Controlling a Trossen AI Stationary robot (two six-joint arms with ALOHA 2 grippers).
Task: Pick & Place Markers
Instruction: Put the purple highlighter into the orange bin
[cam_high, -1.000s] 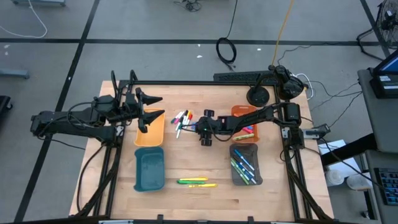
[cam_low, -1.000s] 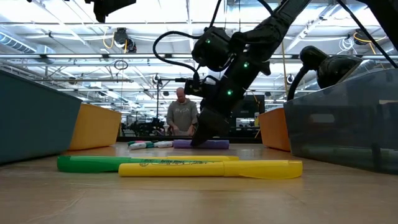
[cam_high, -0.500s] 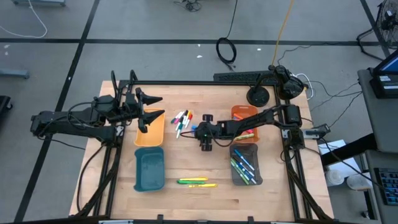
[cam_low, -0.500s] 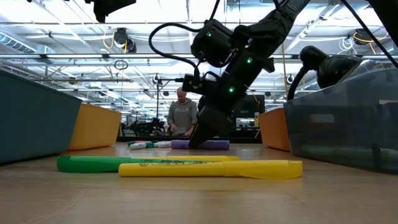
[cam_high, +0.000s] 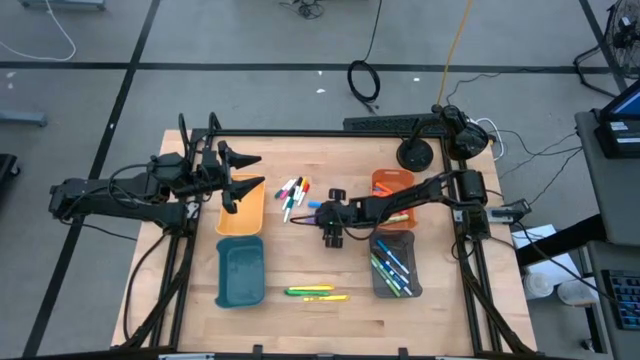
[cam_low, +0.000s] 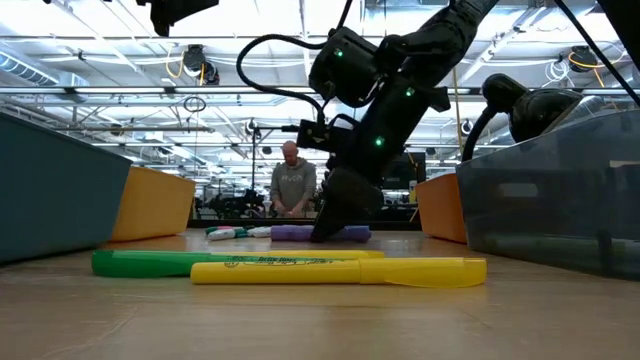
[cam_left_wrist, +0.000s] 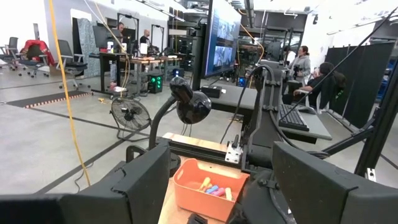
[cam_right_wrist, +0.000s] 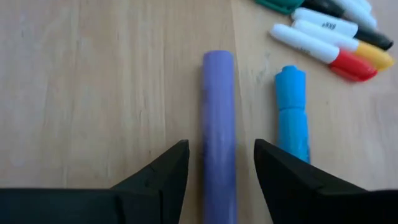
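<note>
Near edge, low view: yellow highlighter lies across the foreground, green highlighter just behind it and touching. In the high view the pair sits low centre, between the teal tray at lower left and the grey tray at lower right. Grey tray holds several markers, blue and green ones visible.

Mid table: right gripper is down at the surface near centre frame, arm reaching in from the right. Right wrist view shows its fingers parted narrowly, straddling the purple highlighter, one finger each side with a small gap both sides, not clamped as far as I can see. Purple highlighter lies flat on the wooden table. Blue highlighter lies parallel just beside it, outside the fingers. Low view has the gripper's tip at the purple highlighter, centre frame.

Just past that: loose cluster of thin white markers with coloured caps, upper centre of the high view, close to the right gripper's tip.

Far side: yellow tray upper left, orange tray upper right with markers inside. Left gripper hovers above the yellow tray, jaws spread wide, holding nothing.

Background, low view: a person stands centre frame beyond the table.
</note>
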